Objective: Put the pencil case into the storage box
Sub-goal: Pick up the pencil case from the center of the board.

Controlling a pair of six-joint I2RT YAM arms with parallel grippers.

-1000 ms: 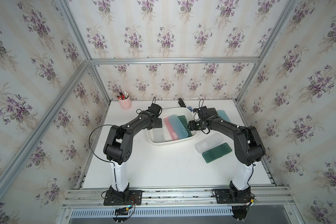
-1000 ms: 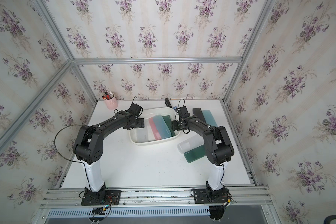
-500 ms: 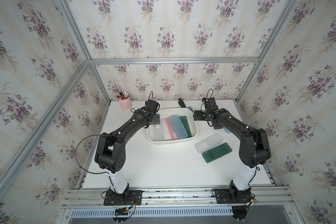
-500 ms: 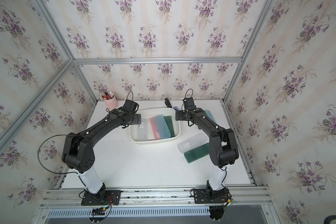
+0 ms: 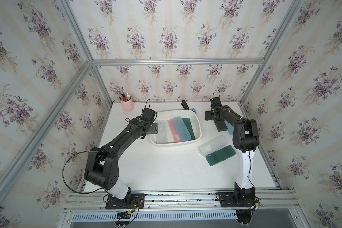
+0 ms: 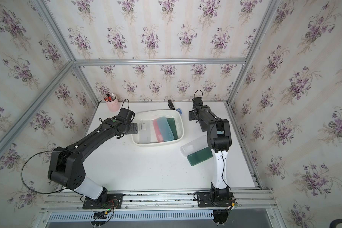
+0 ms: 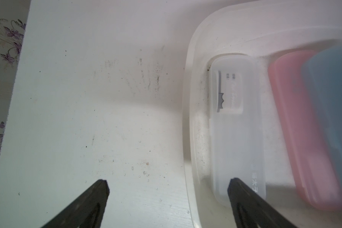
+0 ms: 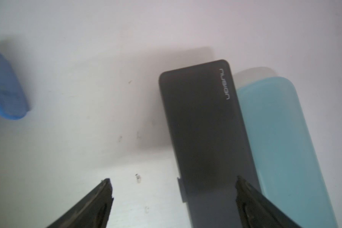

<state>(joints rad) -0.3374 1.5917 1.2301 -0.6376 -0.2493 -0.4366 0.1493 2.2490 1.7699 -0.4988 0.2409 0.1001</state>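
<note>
Grippers: right gripper (image 8: 173, 181) and left gripper (image 7: 169, 182) both have their fingers spread wide with nothing between them.
Right gripper's place: it hangs above the table (image 5: 166, 167) at its far right part. One finger is over bare table and the other is over the black pencil case (image 8: 201, 128). No contact shows.
Beside that case: a light-blue pencil case (image 8: 280, 148) lies lengthwise along it. The two appear to touch.
Left gripper's place: it straddles the storage box (image 7: 188, 98) rim on its own arm's side. One finger is over the table and the other is over the frosted clear case (image 7: 235, 128) lying in the box.
In the box: next to the clear case lie a pink case (image 7: 296, 128), a blue case (image 5: 181, 128) and a dark green case (image 5: 189, 125), side by side.
Left on the table: besides the black and light-blue pair, a second clear case (image 5: 212, 145) and a second green case (image 5: 221, 158) lie together near the right arm's base.
Step in hand: probably the reach for the next case, with the black one nearest the right gripper.
Next move calls for: shifting sideways until the black case's narrow width sits between the fingers, then coming down and closing on it. One finger must slip in at the light-blue case's side without dragging it. After that comes a lift high enough to clear the box rim.
</note>
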